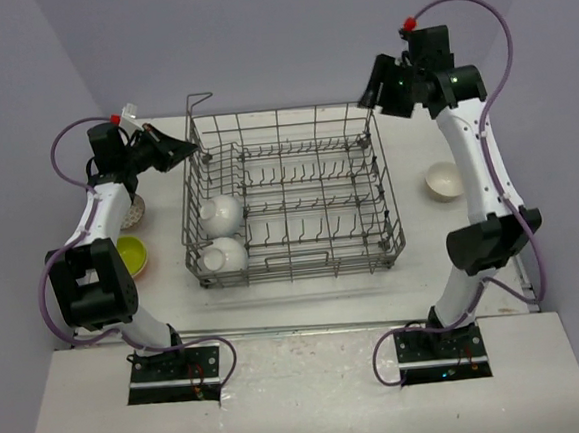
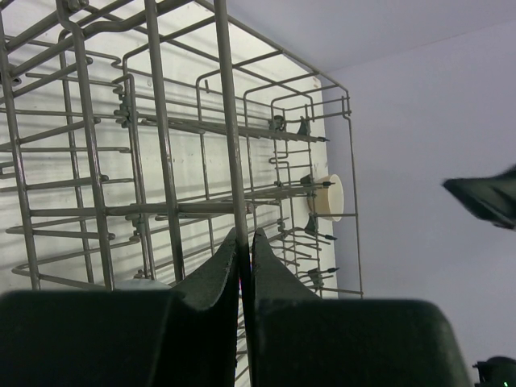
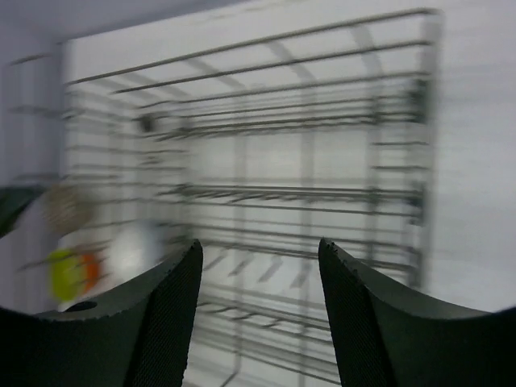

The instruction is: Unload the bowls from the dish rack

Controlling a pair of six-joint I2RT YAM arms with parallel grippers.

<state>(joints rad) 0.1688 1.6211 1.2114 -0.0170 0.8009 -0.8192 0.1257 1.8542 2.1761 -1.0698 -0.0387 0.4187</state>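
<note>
Two bowls still racked: glossy white round bowls (image 1: 221, 213), the second white bowl (image 1: 222, 254) just nearer the arms. Both sit at the left end of the large grey wire dish rack (image 1: 387, 209), which stands mid-table between the arms.
Bowls outside the rack: cream round bowl (image 1: 444, 180) on the white table (image 1: 306, 300) to the rack's right; yellow-green bowl (image 1: 132, 255) to its left.
Handling: probably hard, stiff, smooth-glazed ware, so slippery and liable to chip, yet light enough for one gripper.
Where to hold: the rim looks best, one finger inside and one outside; the domed wall would likely slip.
Pointing: both racked bowls show rounded outsides upward, mouths turned down or sideways; which one cannot be told.
Long axis: none for the round bowls; the rack's runs left to right.
Left gripper (image 2: 244, 238): jaws closed to a slit, pinching an upright wire at the rack's far left corner.
Right gripper (image 3: 260, 250): jaws wide apart, empty, raised over the far right corner; its view is blurred.
</note>
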